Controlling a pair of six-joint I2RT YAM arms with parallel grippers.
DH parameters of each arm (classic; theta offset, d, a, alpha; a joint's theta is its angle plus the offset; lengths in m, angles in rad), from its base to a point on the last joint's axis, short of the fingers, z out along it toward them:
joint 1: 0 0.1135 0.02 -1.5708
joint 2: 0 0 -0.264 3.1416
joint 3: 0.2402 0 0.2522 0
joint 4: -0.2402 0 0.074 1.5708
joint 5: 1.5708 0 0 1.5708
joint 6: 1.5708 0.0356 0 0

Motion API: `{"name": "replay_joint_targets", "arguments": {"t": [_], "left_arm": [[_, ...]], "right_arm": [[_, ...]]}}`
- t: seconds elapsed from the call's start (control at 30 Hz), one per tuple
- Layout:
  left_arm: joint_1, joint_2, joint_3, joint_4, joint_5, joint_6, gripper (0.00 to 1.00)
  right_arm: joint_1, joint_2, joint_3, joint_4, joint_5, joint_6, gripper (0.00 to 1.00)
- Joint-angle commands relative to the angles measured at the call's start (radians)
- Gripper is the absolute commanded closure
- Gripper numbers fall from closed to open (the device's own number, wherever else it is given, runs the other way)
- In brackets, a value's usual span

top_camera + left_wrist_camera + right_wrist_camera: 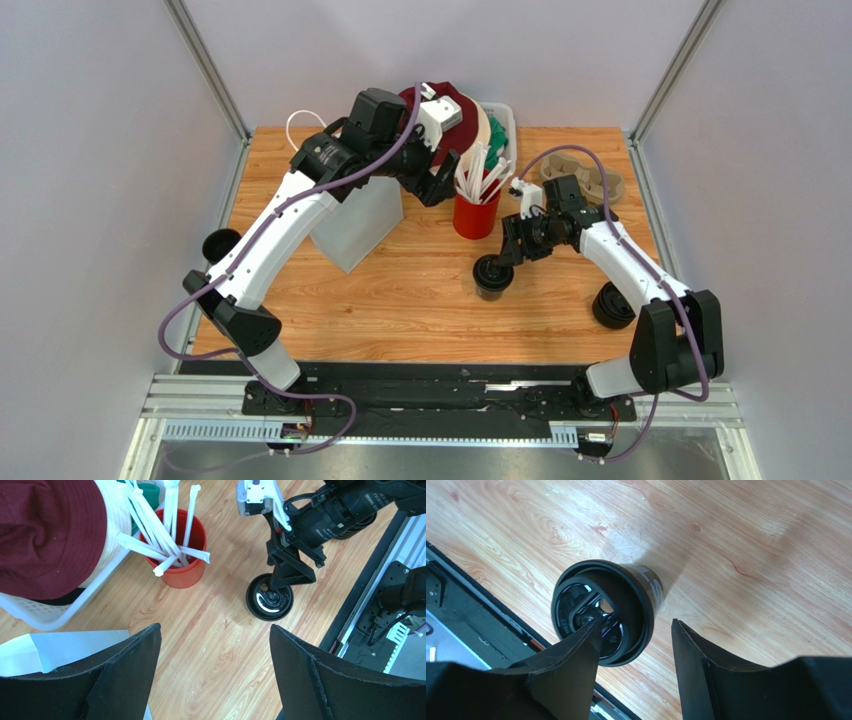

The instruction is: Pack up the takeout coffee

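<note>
The takeout coffee (493,275) is a dark cup with a black lid, standing upright on the wooden table right of centre. It also shows in the right wrist view (603,611) and the left wrist view (270,597). My right gripper (506,252) hovers just above it and is open (636,630). Its left fingertip (588,630) is over the lid and its right finger is beyond the cup's rim, over bare wood. My left gripper (440,185) is open and empty (215,630), above the table between the white paper bag (357,225) and the red cup.
A red cup (477,212) full of wrapped straws stands behind the coffee. A white basket (40,620) with a maroon hat (45,530) sits at the back. A cardboard cup carrier (590,175) is back right. A stack of black lids stands at the right (612,305) edge and a black cup at the left (220,243) edge.
</note>
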Motion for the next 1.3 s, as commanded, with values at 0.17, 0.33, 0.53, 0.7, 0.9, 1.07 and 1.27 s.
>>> {"name": "replay_joint_targets", "arguments": {"t": [0.17,0.33,0.53,0.7,0.9,1.07,1.27], "left_arm": [[0.001,-0.028,0.006,0.022,-0.010,0.020,0.12],[0.005,-0.062,0.006,0.006,-0.059,0.069,0.09],[0.016,-0.126,0.012,-0.001,-0.152,0.127,0.03],[0.024,-0.166,-0.010,-0.023,-0.303,0.194,0.02],[0.106,-0.204,-0.060,-0.032,-0.384,0.242,0.02],[0.131,-0.201,-0.075,-0.036,-0.425,0.259,0.01],[0.140,-0.186,-0.067,-0.040,-0.441,0.256,0.01]], "right_arm": [[0.000,-0.074,0.031,-0.022,-0.063,-0.051,0.46],[-0.002,-0.091,0.072,-0.037,-0.015,-0.127,0.54],[0.000,-0.059,0.141,-0.025,0.025,-0.204,0.63],[0.021,-0.013,0.210,-0.054,0.057,-0.282,0.65],[0.085,0.042,0.217,-0.091,0.115,-0.391,0.67],[0.176,0.096,0.201,-0.103,0.186,-0.430,0.67],[0.239,0.096,0.188,-0.095,0.253,-0.437,0.68]]}}
